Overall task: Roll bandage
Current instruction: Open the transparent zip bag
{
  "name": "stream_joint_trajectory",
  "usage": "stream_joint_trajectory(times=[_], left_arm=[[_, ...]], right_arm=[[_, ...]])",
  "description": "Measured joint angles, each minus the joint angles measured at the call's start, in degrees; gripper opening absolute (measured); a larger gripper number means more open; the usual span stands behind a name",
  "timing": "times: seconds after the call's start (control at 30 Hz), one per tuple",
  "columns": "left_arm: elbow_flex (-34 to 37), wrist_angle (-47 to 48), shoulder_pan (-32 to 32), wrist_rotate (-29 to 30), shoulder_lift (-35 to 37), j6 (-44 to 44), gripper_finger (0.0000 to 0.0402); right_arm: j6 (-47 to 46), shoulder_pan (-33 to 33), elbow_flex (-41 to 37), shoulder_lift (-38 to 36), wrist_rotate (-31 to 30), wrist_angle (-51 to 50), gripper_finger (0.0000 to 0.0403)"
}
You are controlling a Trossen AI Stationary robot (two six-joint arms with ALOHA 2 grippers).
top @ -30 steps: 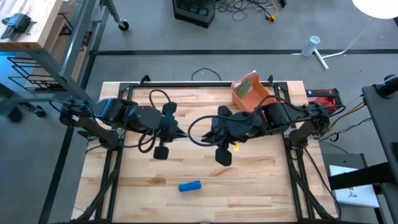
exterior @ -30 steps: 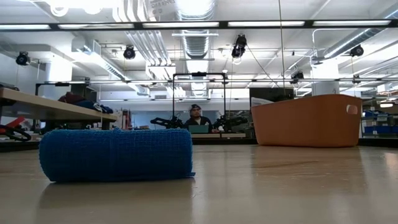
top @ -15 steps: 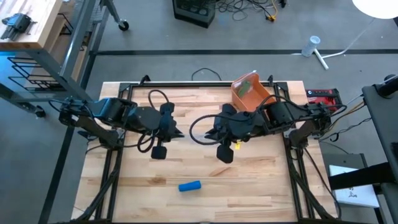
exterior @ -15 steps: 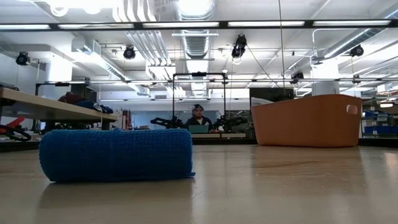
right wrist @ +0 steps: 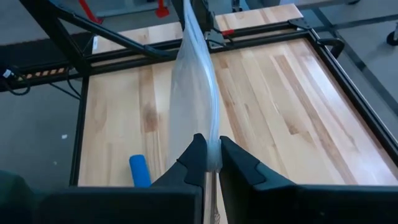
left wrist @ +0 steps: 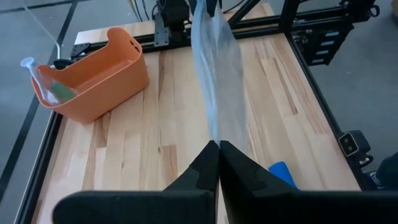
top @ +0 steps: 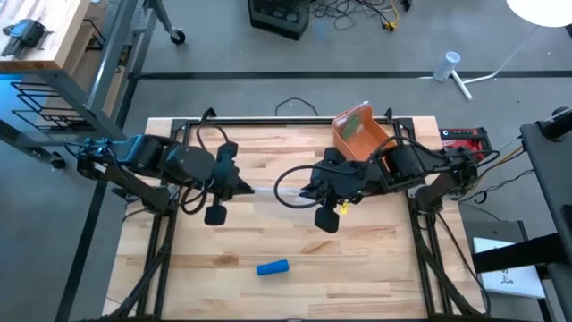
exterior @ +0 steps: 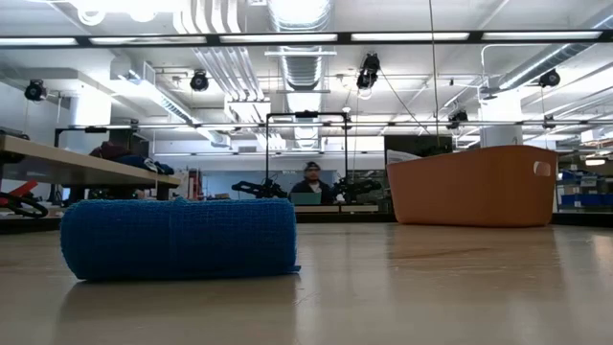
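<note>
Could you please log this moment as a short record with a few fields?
left gripper: shut on one end of the clear bag
right gripper: shut on the bag's other end
bag: stretched between the grippers above the table
bandage: blue roll, lying alone near the front edge
bin: orange, at the back, right of centre

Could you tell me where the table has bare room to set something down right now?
Free: the near strip on either side of the blue roll, and the far-left corner of the table. Crowded: the middle band, where the left gripper and right gripper stretch a clear sheet, and the orange bin.
</note>
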State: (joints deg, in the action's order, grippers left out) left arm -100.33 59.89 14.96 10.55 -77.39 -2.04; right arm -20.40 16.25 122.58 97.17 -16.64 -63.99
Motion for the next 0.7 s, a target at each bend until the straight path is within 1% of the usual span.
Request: stream_joint_trajectory(times=[0.07,0.17,0.47,0.53,0.6,0.63,0.7], left_arm=[[0.00,-0.06,0.00,-0.02,0.11,0.00,0.0003],[0.00,-0.11,0.00,-0.02,0.04,0.36,0.0018],[0.05,-2.01,0.00,0.00,-1.79,2.14,0.0100],[0.18,-2.01,0.00,0.00,-1.96,2.01,0.0109],[0.22,-2.03,0.00,0.28,-2.00,1.66,0.0102],[0.22,-2.04,0.00,0.72,-2.00,1.56,0.0089],[0.22,-2.06,0.00,0.90,-1.99,1.55,0.0052]], right_arm=[[0.00,0.00,0.01,0.00,0.02,0.00,0.0021],[0.02,0.00,-0.01,0.00,0.04,0.46,0.0028],[0.46,0.00,-0.01,0.02,0.33,2.99,0.0020],[0.46,0.00,-0.01,0.02,0.33,2.97,0.0025],[0.46,0.00,-0.01,0.02,0.33,2.99,0.0027],[0.44,0.00,-0.01,0.02,0.33,2.99,0.0028],[0.37,0.00,-0.01,0.02,0.33,2.98,0.0026]])
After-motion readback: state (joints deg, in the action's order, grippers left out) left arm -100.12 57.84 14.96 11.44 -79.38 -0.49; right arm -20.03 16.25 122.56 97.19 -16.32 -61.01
